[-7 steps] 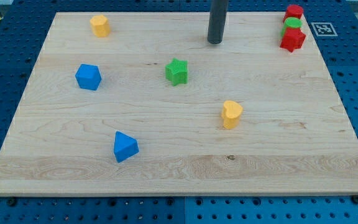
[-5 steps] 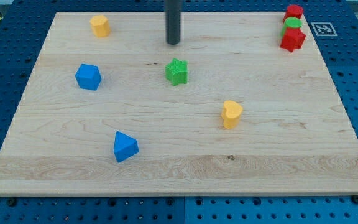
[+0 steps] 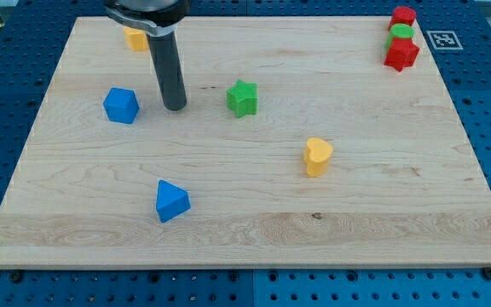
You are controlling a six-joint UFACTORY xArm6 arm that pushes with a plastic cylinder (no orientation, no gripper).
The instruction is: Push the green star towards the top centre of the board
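Just above the counter's [image 3: 382,213] middle sits the green star [image 3: 242,98], upright and free of any contact. At its nine o'clock, near but apart, the arm's tip [image 3: 176,108] rests on the wood, between the star and the blue cube-like block [image 3: 121,105]. The arm carries no hand, only the dark rod. At the star's four o'clock lies the yellow heart [image 3: 317,156]; at seven o'clock, well apart, the blue wedge [image 3: 172,201]. A yellow block [image 3: 134,37] shows partly behind the rod at eleven o'clock. Far at two o'clock, two red blocks [image 3: 401,54] and a green round block [image 3: 401,34] cluster, touching.
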